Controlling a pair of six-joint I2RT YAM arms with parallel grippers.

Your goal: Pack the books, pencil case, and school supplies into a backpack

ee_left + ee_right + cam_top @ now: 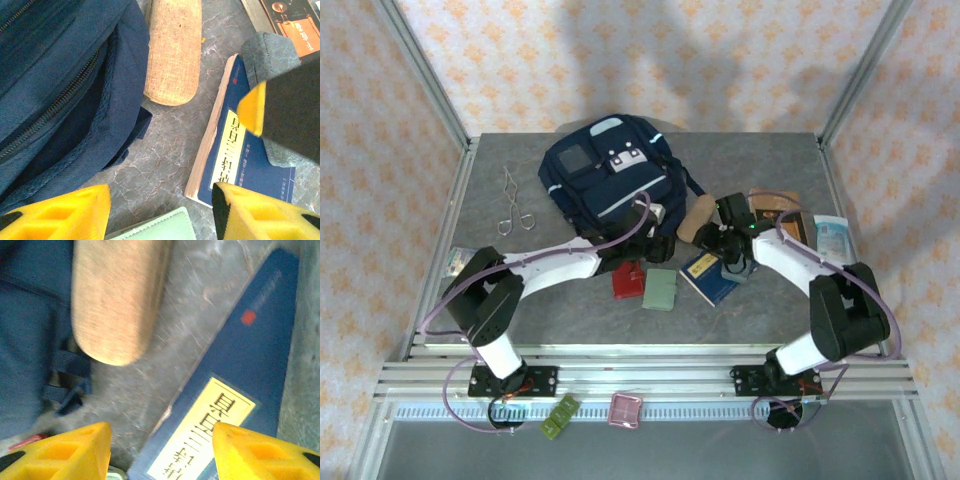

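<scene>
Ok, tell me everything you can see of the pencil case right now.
The pencil case is a tan pouch of coarse woven fabric, elongated, with a rounded near end and a small dark speck on top. It lies flat on the grey table, and no jaws touch it. One long side runs close along the navy backpack; whether they touch is unclear. A strip of bare table separates it from the dark blue book.
</scene>
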